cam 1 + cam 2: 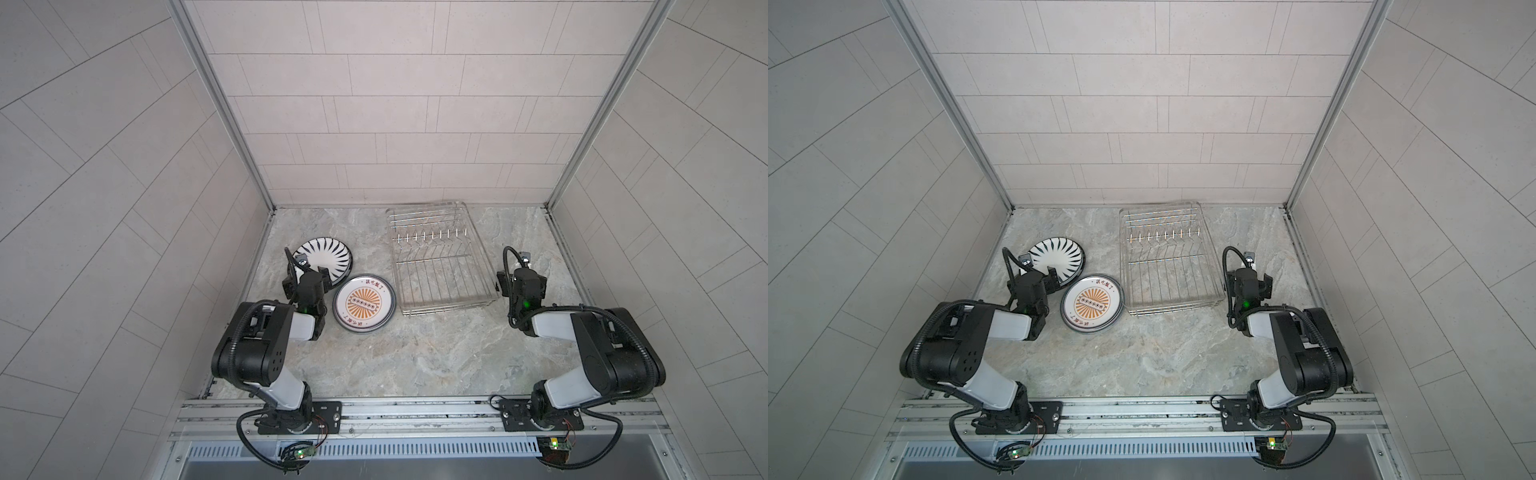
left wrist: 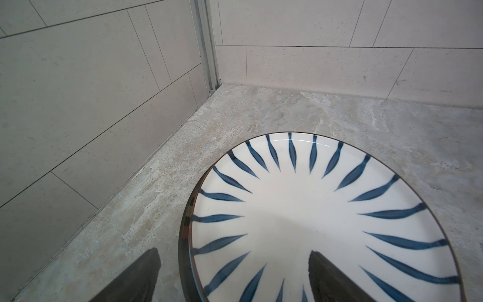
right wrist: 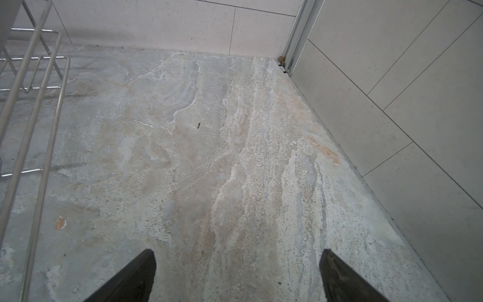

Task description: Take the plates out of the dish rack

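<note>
The dish rack point(image 1: 440, 262) point(image 1: 1169, 257) is a silver wire rack at the back middle, and no plates stand in it. A white plate with dark radial stripes point(image 1: 328, 259) point(image 1: 1061, 255) point(image 2: 313, 222) lies flat at the left. A plate with an orange sunburst point(image 1: 365, 303) point(image 1: 1092, 305) lies just in front of it; further rims seem to show under each. My left gripper point(image 1: 306, 277) point(image 1: 1034, 282) point(image 2: 234, 253) is open above the striped plate's near edge, holding nothing. My right gripper point(image 1: 521, 278) point(image 1: 1248, 282) point(image 3: 236, 252) is open over bare countertop, just right of the rack's side wires point(image 3: 34, 104).
Tiled walls close in the marble countertop point(image 1: 415, 357) on the left, back and right. A metal rail point(image 1: 415, 409) with both arm bases runs along the front edge. The striped plate lies near the left wall.
</note>
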You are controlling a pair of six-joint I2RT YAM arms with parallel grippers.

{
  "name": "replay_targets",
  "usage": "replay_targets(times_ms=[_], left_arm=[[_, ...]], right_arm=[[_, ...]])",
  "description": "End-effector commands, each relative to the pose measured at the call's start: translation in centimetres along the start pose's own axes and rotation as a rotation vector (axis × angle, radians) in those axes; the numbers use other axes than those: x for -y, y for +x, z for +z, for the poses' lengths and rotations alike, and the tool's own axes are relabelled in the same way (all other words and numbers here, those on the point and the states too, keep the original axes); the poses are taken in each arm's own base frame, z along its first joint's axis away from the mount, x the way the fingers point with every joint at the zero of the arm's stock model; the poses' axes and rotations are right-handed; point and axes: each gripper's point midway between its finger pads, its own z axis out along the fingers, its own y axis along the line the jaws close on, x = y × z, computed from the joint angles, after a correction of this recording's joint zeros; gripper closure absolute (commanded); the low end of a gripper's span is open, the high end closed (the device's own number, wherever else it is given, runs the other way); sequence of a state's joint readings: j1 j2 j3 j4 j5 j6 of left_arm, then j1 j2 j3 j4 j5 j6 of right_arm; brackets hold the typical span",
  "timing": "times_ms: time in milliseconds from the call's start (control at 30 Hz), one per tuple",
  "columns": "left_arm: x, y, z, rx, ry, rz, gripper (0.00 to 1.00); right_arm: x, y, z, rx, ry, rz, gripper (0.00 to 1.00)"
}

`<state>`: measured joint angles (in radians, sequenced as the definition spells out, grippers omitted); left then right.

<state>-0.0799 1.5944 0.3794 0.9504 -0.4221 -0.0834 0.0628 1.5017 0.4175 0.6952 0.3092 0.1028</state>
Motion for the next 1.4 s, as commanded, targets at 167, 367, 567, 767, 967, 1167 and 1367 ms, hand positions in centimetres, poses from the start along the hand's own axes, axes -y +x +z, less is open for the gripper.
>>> replay_targets(times_ms=[167,367,567,767,967,1167,1367], left_arm=[[0.05,-0.48,0.07,0.015,0.002,0.01,0.0],[0.13,-0.53,-0.04,0.02,0.006,0.012,0.0],[0.16,-0.51,-0.05,0.019,0.007,0.012,0.0],[0.17,-0.51,0.0,0.018,0.006,0.013,0.0],[0.38,-0.25,0.45,-0.005,0.002,0.028,0.0],[0.29,-0.4,0.12,0.006,0.01,0.021,0.0],[0.32,-0.52,0.01,0.017,0.014,0.02,0.0]], right_arm=[[-0.35,-1.12,0.14,0.032,-0.014,-0.006,0.01],[-0.35,-1.06,0.15,0.03,-0.014,-0.008,0.0],[-0.37,-1.08,0.13,0.03,-0.015,-0.008,0.0],[-0.33,-1.1,0.15,0.031,-0.014,-0.007,0.0],[-0.33,-1.12,0.14,0.031,-0.014,-0.007,0.0],[-0.37,-1.1,0.14,0.031,-0.015,-0.009,0.01],[-0.33,-1.12,0.15,0.031,-0.014,-0.009,0.0]])
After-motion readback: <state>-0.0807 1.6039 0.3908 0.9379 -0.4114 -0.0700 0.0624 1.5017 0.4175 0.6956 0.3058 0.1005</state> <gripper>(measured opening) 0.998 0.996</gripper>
